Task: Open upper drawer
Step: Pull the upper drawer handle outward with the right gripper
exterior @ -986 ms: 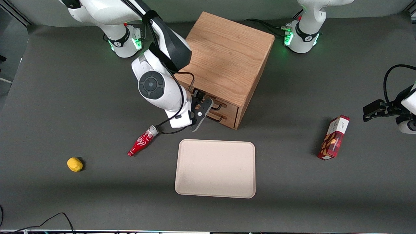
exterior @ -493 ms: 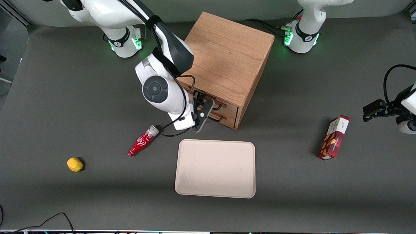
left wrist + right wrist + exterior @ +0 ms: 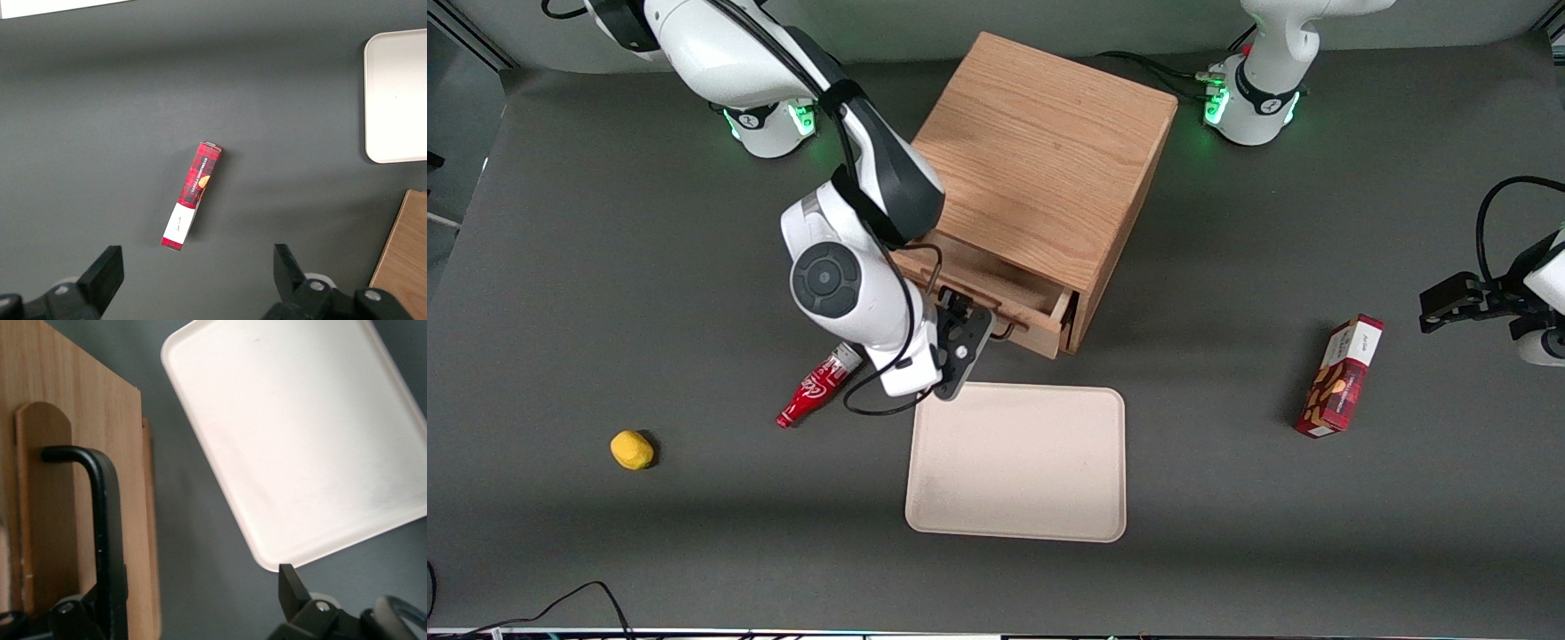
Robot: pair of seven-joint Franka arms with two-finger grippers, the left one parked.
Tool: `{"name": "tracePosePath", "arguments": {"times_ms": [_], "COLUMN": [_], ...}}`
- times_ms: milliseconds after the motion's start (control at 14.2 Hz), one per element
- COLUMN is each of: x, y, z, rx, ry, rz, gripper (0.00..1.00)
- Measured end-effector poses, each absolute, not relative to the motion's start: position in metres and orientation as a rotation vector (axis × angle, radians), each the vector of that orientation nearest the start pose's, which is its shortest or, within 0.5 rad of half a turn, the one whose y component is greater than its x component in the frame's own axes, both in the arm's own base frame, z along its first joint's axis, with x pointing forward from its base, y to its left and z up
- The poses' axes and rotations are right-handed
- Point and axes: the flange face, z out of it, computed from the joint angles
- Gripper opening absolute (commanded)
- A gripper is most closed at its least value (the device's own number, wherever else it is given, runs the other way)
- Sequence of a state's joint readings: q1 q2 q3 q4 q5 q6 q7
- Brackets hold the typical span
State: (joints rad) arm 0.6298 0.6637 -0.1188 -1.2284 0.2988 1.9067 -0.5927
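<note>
The light oak upper drawer [image 3: 996, 298] of the cube-shaped oak cabinet [image 3: 1040, 169] is now seen drawn partway out of the cabinet front, its plain wood tray exposed as a shallow strip between the drawer front and the cabinet body; half a second ago its front was flush with the lower drawer and both black wire handles were visible, one above the other. The right arm's black pincer [image 3: 969, 333] has been carried away from the cabinet toward the front camera and now hangs just over the far edge of the pale beige rectangular tray [image 3: 1016, 462] on the dark grey table [image 3: 605, 293]. In the wrist view the thin black wire handle [image 3: 103, 520] is seen running down between the pincer's fingers, one finger [image 3: 293, 587] standing well clear of it, so the pincer appears hooked around the handle rather than clamped on it; it is fully parted. The drawer is judged partly open, and more pull along the same line is probably needed.
</note>
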Motion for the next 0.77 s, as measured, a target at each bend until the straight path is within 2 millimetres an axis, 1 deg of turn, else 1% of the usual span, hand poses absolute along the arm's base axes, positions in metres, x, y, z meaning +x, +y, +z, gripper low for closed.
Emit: {"name": "tracePosePath", "arguments": {"times_ms": [282,493,634,775], "x": [0.648,0.673,0.686,0.698], "y": [0.386,0.367,0.355,0.340], "z": [0.389,0.391,0.391,0.392], "rx": [-2.568,-2.606,-2.627,-2.654], "ry": [-1.469,-1.470,-1.449,-1.431], "rz": [-0.101,-0.185,-0.242,-0.300], "gripper": [1.00,1.00,1.00,1.00]}}
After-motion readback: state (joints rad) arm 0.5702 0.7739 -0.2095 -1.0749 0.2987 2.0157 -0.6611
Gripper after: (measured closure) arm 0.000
